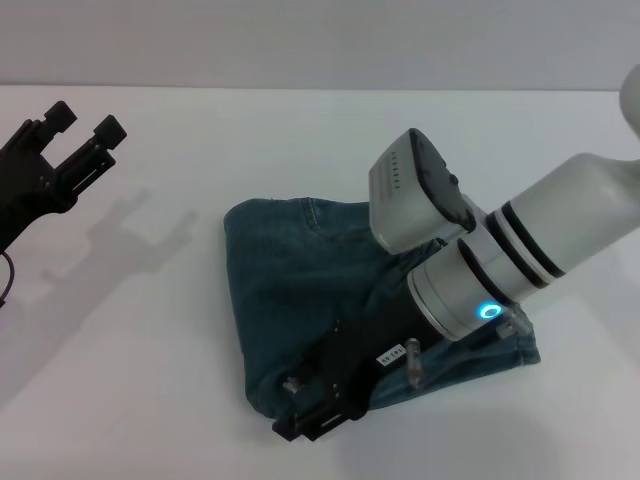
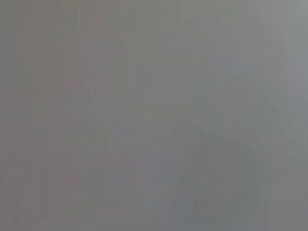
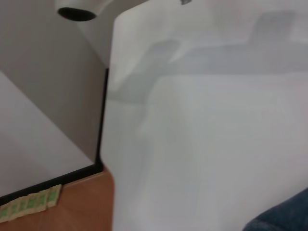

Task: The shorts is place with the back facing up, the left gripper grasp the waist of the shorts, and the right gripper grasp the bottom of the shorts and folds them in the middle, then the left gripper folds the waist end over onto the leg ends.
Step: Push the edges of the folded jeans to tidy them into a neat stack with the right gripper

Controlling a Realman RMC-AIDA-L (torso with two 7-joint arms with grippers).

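The folded shorts [image 1: 300, 290] lie centre frame. The right gripper [image 1: 318, 415] sits at their lower edge, grip unclear; lifting could drag a layer open. The left gripper [image 1: 85, 140] hovers spread, upper left.

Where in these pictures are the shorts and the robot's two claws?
the shorts [image 1: 290, 290], head view, on the bare folded denim.
the left gripper [image 1: 85, 135], head view, between its two raised fingertips.
the right gripper [image 1: 312, 425], head view, at its black tip on the shorts' near edge.

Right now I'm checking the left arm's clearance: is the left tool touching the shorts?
Apart. The head view shows the left tool raised over bare table, well clear of the shorts.
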